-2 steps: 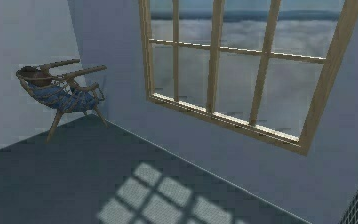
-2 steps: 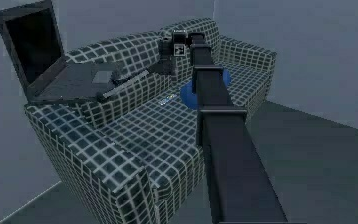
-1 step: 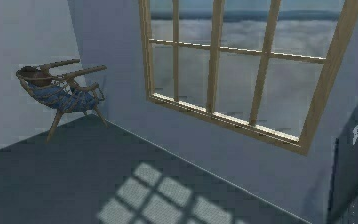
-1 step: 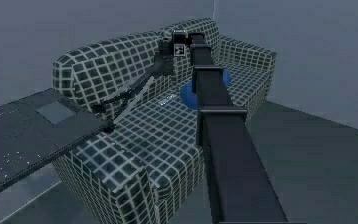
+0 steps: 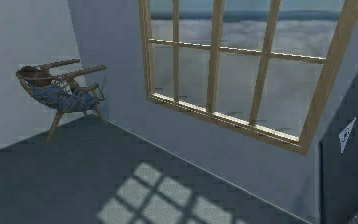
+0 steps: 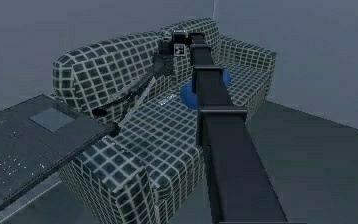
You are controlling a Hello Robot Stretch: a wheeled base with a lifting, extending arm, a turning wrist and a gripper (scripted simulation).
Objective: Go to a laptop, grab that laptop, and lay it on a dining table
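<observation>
Scene, forward view: a large wood-framed, multi-pane window is set in a grey wall. A wooden armchair with a blue checked cushion stands in the corner at the view's left, on dark floor. Neither bears on the task.

Scene, arm side view: a dark sofa with a white grid-pattern cover takes up most of the frame. The robot's dark square-section arm reaches out across the sofa's seat toward its backrest.

Task item: the dark grey laptop, opened out flat, lies at the view's lower left. It appears to be held up in the hand's fingers, above the near end of the sofa.

Hand: it sits at the arm's far end, near the backrest, with its thin fingers pointing toward the view's left. It is at the laptop's edge. It appears to hold the laptop.

Minor item: a small round blue object lies on the seat just beside the arm.

Assessment: the step in hand is the grab, and the approach looks complete. The next move likely calls for carrying the held laptop to the dining table. The lay-down step is not yet begun.
</observation>
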